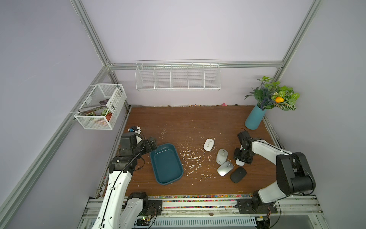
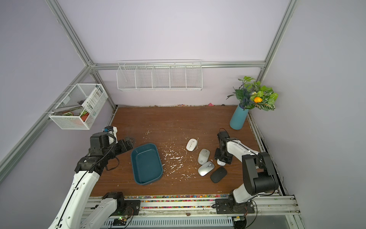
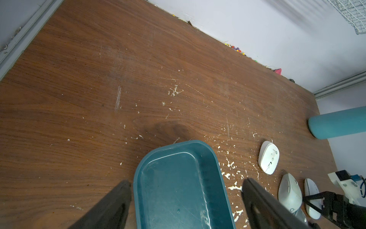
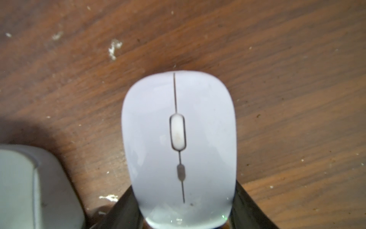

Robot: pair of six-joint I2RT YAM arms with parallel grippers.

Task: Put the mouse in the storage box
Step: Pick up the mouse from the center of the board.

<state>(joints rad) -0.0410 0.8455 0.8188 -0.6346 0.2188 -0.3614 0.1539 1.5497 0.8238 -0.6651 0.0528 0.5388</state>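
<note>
Between the right jaws: the mouse (image 4: 178,138), white, pinched at its rear end from both sides, nose pointing away from the wrist.
Right gripper (image 4: 184,186): clenched on the mouse; the fingers (image 4: 126,208) bear on the shell's flanks near the tail only.
Mouse height: it seems to lie on the table (image 4: 277,79); whether it has lifted cannot be told.
Beside the right gripper: grey mouse (image 4: 29,188) just next to one finger, apart from the held one; silver mouse (image 1: 225,168) and black mouse (image 1: 238,174) near.
Box (image 1: 167,164): empty, well apart from the right gripper, beyond the other mice, directly under the left gripper.
Left gripper (image 3: 185,181): spread wide, holding nothing, poised over the box's end.
Risk, slip: the shell looks smooth and rounded and is gripped far back, so on lifting the nose may droop or the mouse squirt out.
Risk, nudge: a sideways start could push the grey mouse.
Risk, clash: the left gripper sits above the box, so the arms may meet there.
Risk, drop: releasing high could bounce the mouse over the low rim.
</note>
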